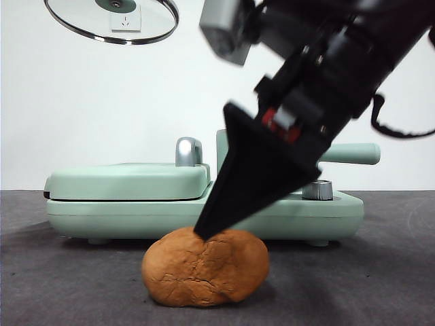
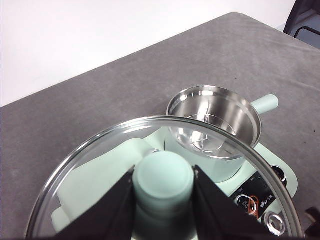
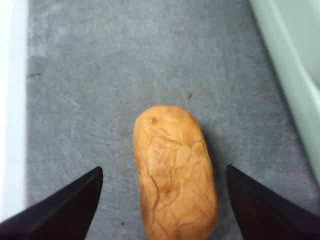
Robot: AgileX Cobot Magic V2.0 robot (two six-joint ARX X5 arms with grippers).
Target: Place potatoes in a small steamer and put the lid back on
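Right gripper (image 1: 211, 231) slanting down from the upper right of the front view, black jaws tapering to a tip just at the top of the potato (image 1: 205, 266). Jaws spread wide in the right wrist view, one on either side of the potato (image 3: 176, 175), neither touching it. Potato lying on the grey counter (image 1: 61, 285), in front of the mint-green cooker base (image 1: 204, 217), apart from it.

Left gripper (image 2: 163, 192) held high, clamped on the mint-green knob (image 2: 163, 177) of the glass lid (image 2: 100, 150), one black jaw pressed to each side of the knob. Lid roughly level, seen in the front view at the upper left as a steel-rimmed disc (image 1: 112, 20) well above the cooker.

Small steamer (image 2: 215, 125) standing open on the cooker base, steel interior bare, straight green handle (image 2: 263, 103) pointing away from the flat griddle cover (image 1: 129, 180). In the front view, steamer mostly hidden behind the right arm, only its handle (image 1: 353, 153) showing clearly.
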